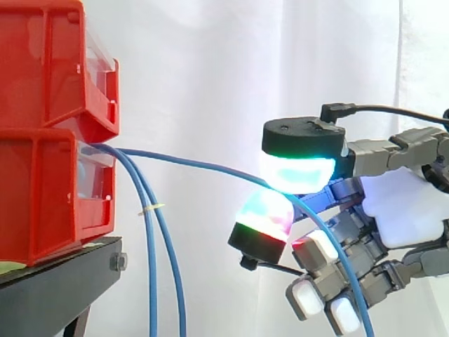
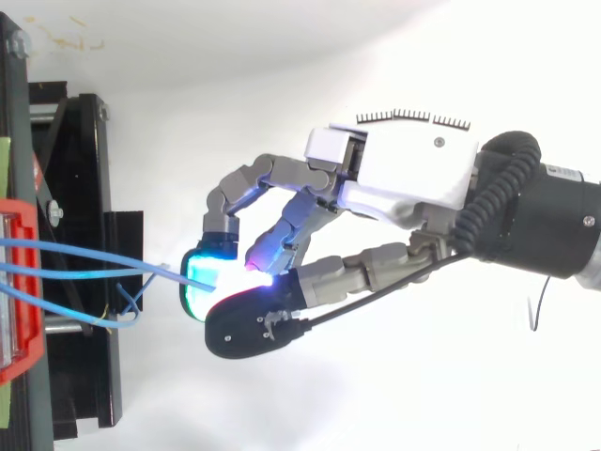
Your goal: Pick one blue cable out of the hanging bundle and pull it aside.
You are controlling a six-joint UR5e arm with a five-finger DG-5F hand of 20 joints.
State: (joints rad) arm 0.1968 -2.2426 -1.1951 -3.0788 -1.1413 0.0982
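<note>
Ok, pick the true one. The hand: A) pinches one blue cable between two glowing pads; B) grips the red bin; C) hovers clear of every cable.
A: one blue cable runs from the red bin into the pinch between the hand's pads; the other blue cables hang by the bin.

White curtain (image 1: pixel 210 84) across centre and right of side view, soft vertical folds, darker fold near right edge. Light bright, even, no hard shadows. Left edge: two red bins (image 1: pixel 42 105) stacked one on other, clear front panels. Beneath them, lower left corner: black stand (image 1: pixel 63 281), bolt (image 1: pixel 118 262) on its end face. Top view: stand's black frame along left edge, white surface (image 2: pixel 394 404) beyond, greyer toward upper left, brightest lower right.
</note>
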